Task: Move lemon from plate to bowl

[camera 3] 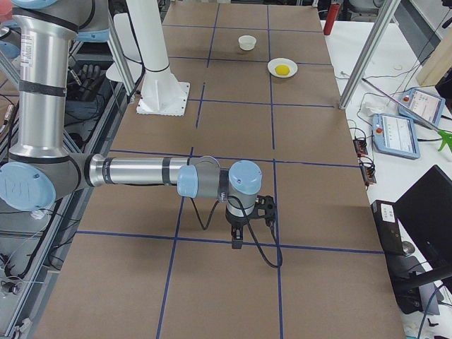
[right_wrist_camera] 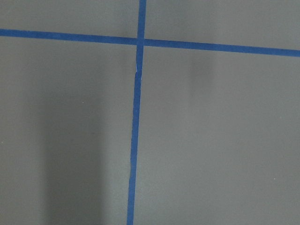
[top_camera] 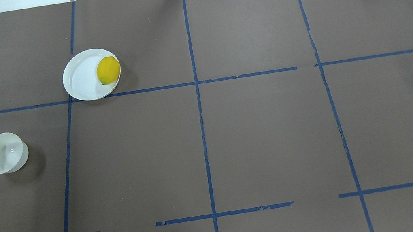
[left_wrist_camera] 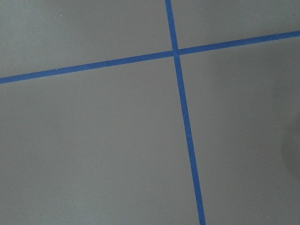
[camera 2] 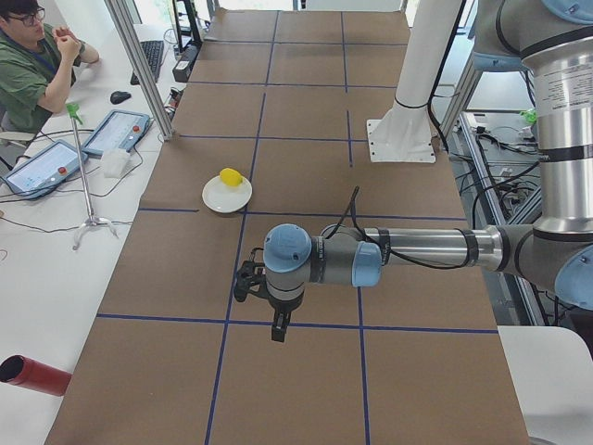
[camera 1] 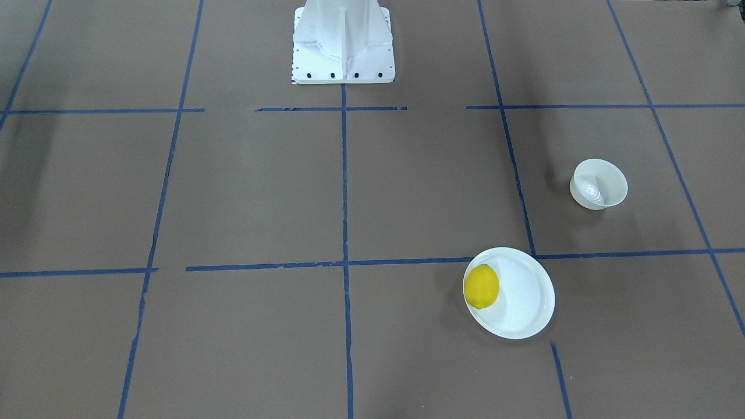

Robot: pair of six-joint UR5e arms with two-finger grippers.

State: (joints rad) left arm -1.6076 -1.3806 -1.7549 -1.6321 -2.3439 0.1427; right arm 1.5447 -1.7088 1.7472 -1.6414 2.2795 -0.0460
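The lemon (camera 1: 482,286) lies on the white plate (camera 1: 527,305), against its rim. In the overhead view the lemon (top_camera: 108,70) is on the right side of the plate (top_camera: 80,78) at the far left. The bowl (camera 1: 598,184) stands upright and empty, apart from the plate, and shows near the left edge in the overhead view (top_camera: 3,153). My left gripper (camera 2: 276,329) shows only in the exterior left view, high over the table, well short of the plate (camera 2: 215,197). My right gripper (camera 3: 236,240) shows only in the exterior right view, far from the lemon (camera 3: 282,69). I cannot tell whether either is open.
Brown paper with blue tape lines covers the table. The robot's white base (camera 1: 342,43) stands at the middle of the near edge. An operator (camera 2: 32,65) sits beside tablets (camera 2: 116,132) on a side bench. A red cylinder (camera 2: 32,375) lies off the table.
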